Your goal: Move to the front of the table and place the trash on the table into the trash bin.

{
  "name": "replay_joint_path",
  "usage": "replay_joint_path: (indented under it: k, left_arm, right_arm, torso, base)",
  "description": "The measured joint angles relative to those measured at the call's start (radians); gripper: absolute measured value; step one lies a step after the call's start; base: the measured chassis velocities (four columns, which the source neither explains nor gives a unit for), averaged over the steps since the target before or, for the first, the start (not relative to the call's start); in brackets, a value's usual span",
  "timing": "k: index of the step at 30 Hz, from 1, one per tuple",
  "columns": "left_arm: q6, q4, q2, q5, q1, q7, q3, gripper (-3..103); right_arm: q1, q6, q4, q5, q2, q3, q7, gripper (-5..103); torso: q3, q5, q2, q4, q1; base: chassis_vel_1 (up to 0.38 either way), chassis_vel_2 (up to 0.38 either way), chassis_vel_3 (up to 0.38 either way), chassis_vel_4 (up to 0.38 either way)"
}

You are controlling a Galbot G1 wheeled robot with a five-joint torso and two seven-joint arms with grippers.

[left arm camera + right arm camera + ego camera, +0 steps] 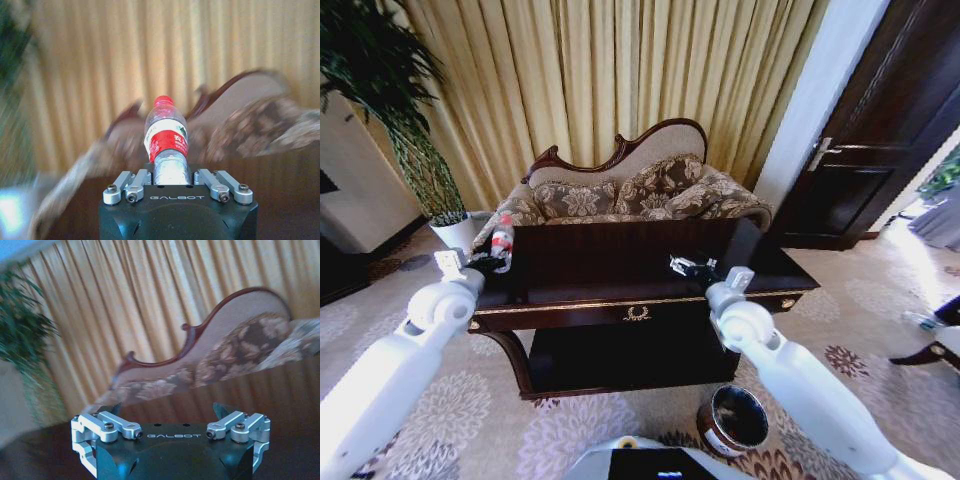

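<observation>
Left pincer point(492, 262) is clamped on the bottle point(502, 237), upright over the bench's point(620, 290) 9 o'clock end. Right pincer point(692, 267) hangs over the bench at about 2 o'clock, jaws apart. The trash bin point(731, 421) sits on the floor around 5 o'clock.

Living room: sofa point(640, 190); gold curtains point(620, 70); potted plant point(390, 110).

Bright daylight at right, glossy table point(620, 262) glare, blurred wrist backgrounds.

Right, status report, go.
Left gripper shut on bottle, left end of table. Right gripper open over table. Bin on floor, unobstructed.
</observation>
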Motion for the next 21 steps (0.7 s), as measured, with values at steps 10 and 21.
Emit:
replay_joint_path:
  k: [10,21]
  left_arm:
    - [-0.35,-0.022,0.148,0.253,0.004,0.373,0.017,32]
    - [-0.491,-0.073,0.313,0.226,-0.043,0.484,0.046,32]
  right_arm:
    - [0.032,-0.013,0.089,0.209,-0.024,0.051,-0.069,100]
    - [0.062,-0.018,0.178,0.282,-0.056,0.073,-0.148,100]
  torso:
    - [0.0,0.0001,0.0,-0.0002,0.0]
    - [0.0,0.0001,0.0,-0.0001,0.0]
  base:
    - [0.0,0.0,0.0,0.0]
    - [0.0,0.0,0.0,0.0]
